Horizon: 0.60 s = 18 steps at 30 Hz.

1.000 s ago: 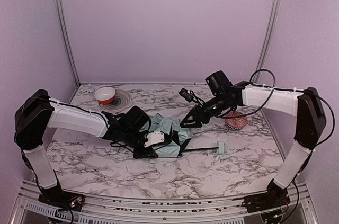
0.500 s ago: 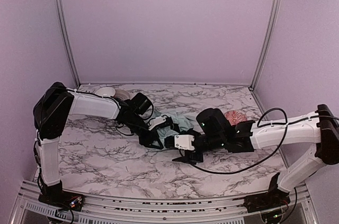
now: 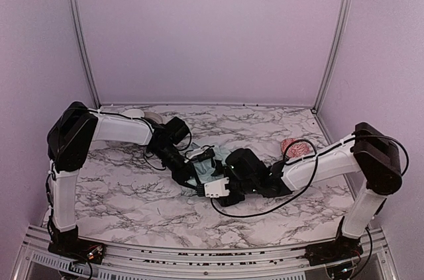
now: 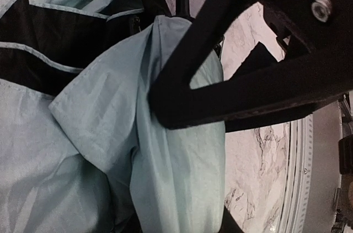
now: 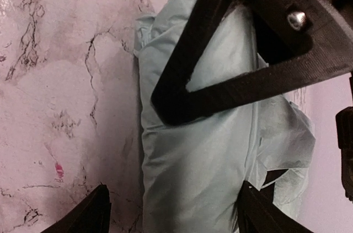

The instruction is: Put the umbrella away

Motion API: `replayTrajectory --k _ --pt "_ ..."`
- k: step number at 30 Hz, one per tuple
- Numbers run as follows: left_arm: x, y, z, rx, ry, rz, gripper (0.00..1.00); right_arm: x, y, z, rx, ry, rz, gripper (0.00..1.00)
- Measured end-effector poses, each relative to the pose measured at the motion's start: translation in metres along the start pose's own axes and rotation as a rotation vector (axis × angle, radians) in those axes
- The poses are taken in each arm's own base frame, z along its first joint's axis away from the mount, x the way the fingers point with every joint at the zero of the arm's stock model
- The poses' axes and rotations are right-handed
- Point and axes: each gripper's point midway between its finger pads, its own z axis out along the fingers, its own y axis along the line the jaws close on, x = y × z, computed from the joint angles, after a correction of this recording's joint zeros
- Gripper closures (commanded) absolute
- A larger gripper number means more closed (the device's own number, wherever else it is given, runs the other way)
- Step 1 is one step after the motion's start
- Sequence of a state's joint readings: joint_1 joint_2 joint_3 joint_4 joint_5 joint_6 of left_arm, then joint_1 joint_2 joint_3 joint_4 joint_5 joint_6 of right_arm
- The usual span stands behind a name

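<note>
Markings: the white block (image 3: 214, 188) on your right wrist is too small to read.

Umbrella (image 3: 212, 166): a crumpled mint canopy at the centre of the marble table (image 3: 126, 194), packed between your two wrists. Shaft and handle are hidden under the arms.

Left gripper (image 4: 187, 161): clamped on a bunched fold of canopy. One black finger (image 4: 220, 95) crosses the cloth in the middle of the left wrist view.

Right gripper (image 5: 174, 161): released. The jaws stand well apart and the canopy roll lies loose between them.

Around:
- A pink patterned lump (image 3: 295, 147) sits right of centre, behind your right forearm and apart from the umbrella.
- A white bowl (image 3: 136, 114) at upper left is mostly blocked by your left arm.
- A black cable (image 3: 265, 210) loops on the marble below the right forearm.

Change:
- A second ago your right arm reached in from the upper right. Now it lies low across the lower centre, wrist pushed left against the canopy.
- Its jaws have spread.
- The shaft and handle that lay bare at right then are now covered.
- The left arm has swung up over the bowl.
</note>
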<state>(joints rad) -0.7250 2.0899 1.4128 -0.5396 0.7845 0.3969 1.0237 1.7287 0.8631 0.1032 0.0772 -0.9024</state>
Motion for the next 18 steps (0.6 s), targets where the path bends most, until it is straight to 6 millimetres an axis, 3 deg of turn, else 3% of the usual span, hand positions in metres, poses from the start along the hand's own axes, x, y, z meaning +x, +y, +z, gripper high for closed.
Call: replayTrajectory --k 5,9,11,13,18 --pt "0.006 -0.007 0.001 0.057 0.011 -0.027 0.86 0.009 -0.006 0.015 0.034 0.064 -0.034 0.34" --pt "0.008 -0.012 0.002 0.101 0.019 -0.039 0.85 0.013 -0.009 0.021 0.043 0.094 -0.048 0.62" --pt "0.007 -0.012 0.001 0.109 0.019 -0.046 0.73 0.015 -0.008 0.022 0.037 0.106 -0.055 0.7" --pt "0.008 -0.012 -0.001 0.117 0.019 -0.058 0.54 0.015 -0.008 0.023 0.034 0.111 -0.051 0.73" --pt "0.008 -0.012 -0.008 0.126 0.016 -0.122 0.21 0.015 -0.002 0.022 0.01 0.119 -0.042 0.79"
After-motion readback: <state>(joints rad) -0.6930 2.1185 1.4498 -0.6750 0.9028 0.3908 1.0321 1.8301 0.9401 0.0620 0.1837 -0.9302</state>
